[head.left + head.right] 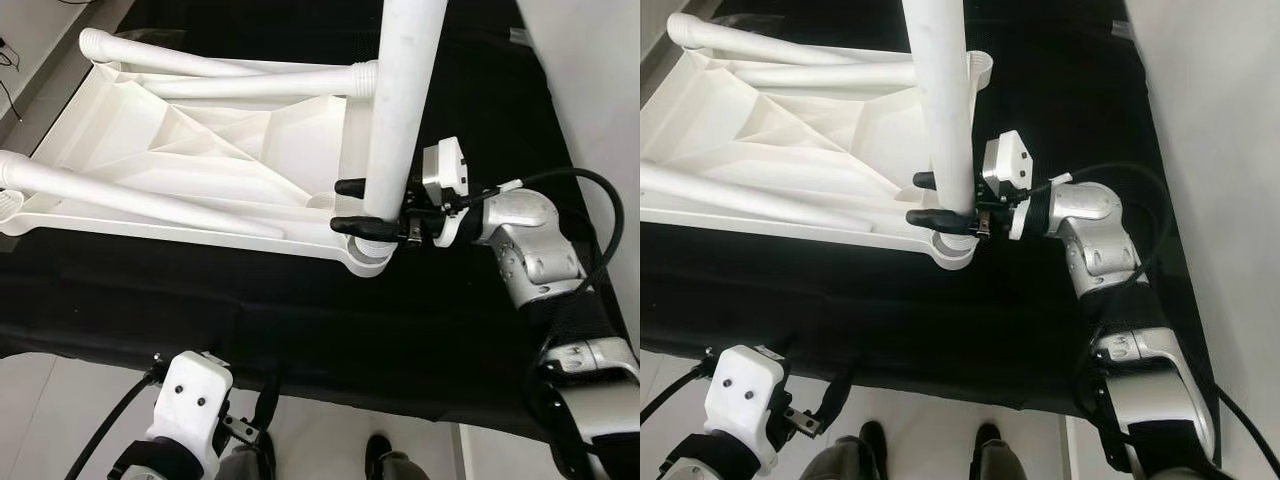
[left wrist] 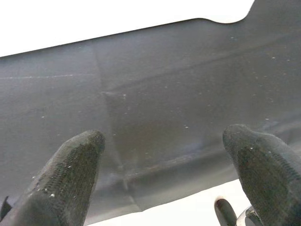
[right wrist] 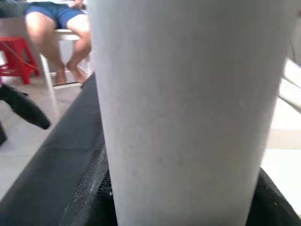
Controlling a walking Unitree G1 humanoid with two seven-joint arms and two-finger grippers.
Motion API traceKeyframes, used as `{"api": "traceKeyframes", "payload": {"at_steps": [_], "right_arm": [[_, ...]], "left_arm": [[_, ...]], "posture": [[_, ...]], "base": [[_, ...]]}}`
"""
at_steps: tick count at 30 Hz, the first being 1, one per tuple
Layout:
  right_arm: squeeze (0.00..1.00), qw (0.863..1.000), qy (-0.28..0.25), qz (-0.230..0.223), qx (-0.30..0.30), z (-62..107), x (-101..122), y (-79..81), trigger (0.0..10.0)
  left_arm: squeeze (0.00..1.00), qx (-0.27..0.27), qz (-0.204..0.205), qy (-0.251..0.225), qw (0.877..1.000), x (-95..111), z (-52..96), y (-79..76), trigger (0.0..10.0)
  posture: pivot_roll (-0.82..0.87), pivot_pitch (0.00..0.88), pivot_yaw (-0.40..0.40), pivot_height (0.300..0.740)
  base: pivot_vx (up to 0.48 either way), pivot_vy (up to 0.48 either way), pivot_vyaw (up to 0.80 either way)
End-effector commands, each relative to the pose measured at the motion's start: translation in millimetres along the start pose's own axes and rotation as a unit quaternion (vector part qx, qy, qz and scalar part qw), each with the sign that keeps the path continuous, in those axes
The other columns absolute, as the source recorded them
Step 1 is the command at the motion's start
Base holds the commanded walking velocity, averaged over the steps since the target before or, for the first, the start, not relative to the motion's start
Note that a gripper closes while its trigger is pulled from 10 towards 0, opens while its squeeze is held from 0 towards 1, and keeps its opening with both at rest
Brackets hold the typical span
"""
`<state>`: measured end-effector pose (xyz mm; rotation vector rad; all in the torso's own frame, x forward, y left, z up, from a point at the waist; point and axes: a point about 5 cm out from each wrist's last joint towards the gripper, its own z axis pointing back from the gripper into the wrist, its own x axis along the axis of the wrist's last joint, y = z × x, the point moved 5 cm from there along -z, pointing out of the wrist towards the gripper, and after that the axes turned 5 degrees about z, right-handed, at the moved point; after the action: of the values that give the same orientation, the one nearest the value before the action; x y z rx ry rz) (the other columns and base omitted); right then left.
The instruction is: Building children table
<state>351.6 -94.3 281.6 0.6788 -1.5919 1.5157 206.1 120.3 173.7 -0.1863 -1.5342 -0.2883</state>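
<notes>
A white plastic children's table top (image 1: 200, 150) lies upside down on a black cloth, with several white legs lying along it. One white leg (image 1: 400, 100) stands upright in the near right corner socket (image 1: 368, 255). My right gripper (image 1: 350, 205) is shut on this leg's lower end, one black finger on each side. In the right wrist view the white leg (image 3: 188, 113) stands close between the fingers (image 3: 89, 197). My left gripper (image 2: 164, 155) hangs low at the front left, open over the black cloth (image 2: 164, 94).
The black cloth (image 1: 300, 330) covers the work surface, its front edge near my body. Pale floor lies at the left and right. A person's bare legs (image 3: 56, 28) and a red stool (image 3: 19, 56) are in the right wrist view. A person's feet (image 1: 980, 440) show below.
</notes>
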Motion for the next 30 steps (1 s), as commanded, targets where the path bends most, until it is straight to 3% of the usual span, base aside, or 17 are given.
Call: {"api": "traceKeyframes", "payload": {"at_steps": [1, 5, 9, 15, 20, 22, 25, 30], "right_arm": [[0.0, 0.996, 0.037, -0.066, 0.052, -1.8, -31.0, 29.7, 10.0], [0.0, 0.995, 0.026, -0.069, 0.07, -8.2, -28.0, 39.6, 10.0], [0.0, 0.994, 0.006, -0.07, 0.085, -27.1, -25.7, 56.6, 10.0], [0.0, 0.994, -0.007, -0.083, 0.076, -37.4, -23.9, 59.1, 10.0], [0.0, 0.992, -0.029, -0.121, 0.035, -43.8, -19.6, 54.3, 10.0], [0.0, 0.981, -0.048, -0.185, -0.039, -46.3, -23.2, 43.1, 10.0], [0.0, 0.972, -0.053, -0.218, -0.073, -46.0, -27.4, 44.1, 10.0], [0.0, 0.969, -0.056, -0.224, -0.086, -43.2, -28.5, 50.3, 10.0]], "left_arm": [[0.0, -0.004, -0.002, 0.01, 1.0, -1.7, 3.8, -1.7, 10.0], [0.0, -0.004, -0.002, 0.009, 1.0, -1.5, 3.8, -1.6, 10.0], [0.0, -0.004, -0.002, 0.009, 1.0, -1.6, 3.4, -1.5, 10.0], [0.0, -0.004, -0.002, 0.009, 1.0, -1.5, 3.4, -1.4, 10.0], [0.0, -0.003, -0.001, 0.009, 1.0, -1.5, 3.4, -1.6, 10.0], [0.0, -0.003, 0.0, 0.009, 1.0, -1.5, 3.6, -1.8, 10.0], [0.0, -0.002, 0.0, 0.009, 1.0, -1.5, 3.9, -2.2, 10.0], [0.0, -0.003, 0.001, 0.009, 1.0, -1.7, 4.2, -2.4, 10.0]], "posture": [[0.07, 0.418, 0.006, 0.74], [0.07, 0.418, 0.006, 0.74], [0.07, 0.419, 0.005, 0.74], [0.07, 0.42, 0.003, 0.74], [0.07, 0.419, 0.0, 0.74], [0.06, 0.419, -0.004, 0.74], [0.06, 0.418, -0.003, 0.74], [0.06, 0.418, 0.0, 0.74]], "base": [[0.0, 0.0, 0.0], [0.0, 0.0, 0.0], [0.0, 0.0, 0.0], [0.0, 0.0, 0.0], [0.0, 0.0, 0.0], [0.0, 0.0, 0.0], [0.0, 0.0, 0.0], [0.0, 0.0, 0.0]]}}
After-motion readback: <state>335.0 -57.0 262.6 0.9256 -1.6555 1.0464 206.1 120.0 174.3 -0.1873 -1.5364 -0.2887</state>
